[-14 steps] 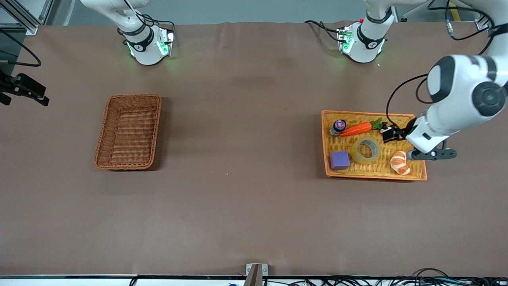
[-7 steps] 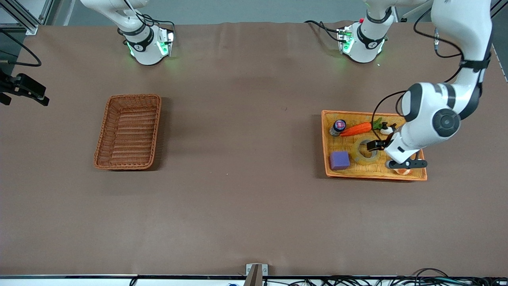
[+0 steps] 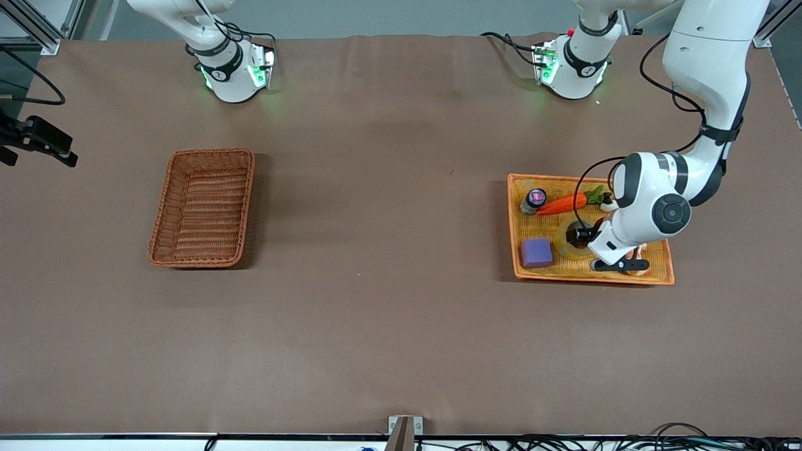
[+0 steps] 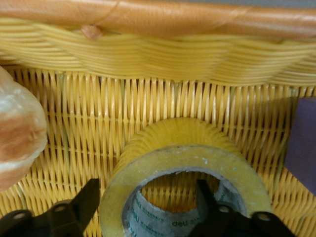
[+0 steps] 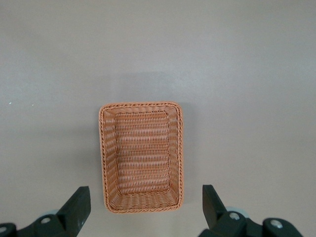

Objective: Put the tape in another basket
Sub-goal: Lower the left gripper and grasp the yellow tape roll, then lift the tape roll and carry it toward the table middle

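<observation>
The tape (image 4: 177, 163), a yellowish ring with a grey core, lies flat in the orange tray (image 3: 589, 275), largely covered by my left hand in the front view. My left gripper (image 3: 579, 236) is down on it. In the left wrist view the left gripper (image 4: 147, 191) straddles the ring's wall, one finger inside the hole and one outside with a thin gap, open. The reddish-brown basket (image 3: 203, 213) stands empty toward the right arm's end of the table. High over that basket (image 5: 140, 158) my right gripper (image 5: 145, 200) waits, open and empty.
The tray (image 4: 163, 89) also holds a purple cube (image 3: 536, 252) beside the tape, a toy carrot (image 3: 562, 203), a small dark-lidded jar (image 3: 534, 199) and a croissant (image 4: 17, 133) under my left wrist. Brown table lies between tray and basket.
My left arm came almost straight down onto the tape. Its fingers have drawn closer together. The right gripper has not moved.
</observation>
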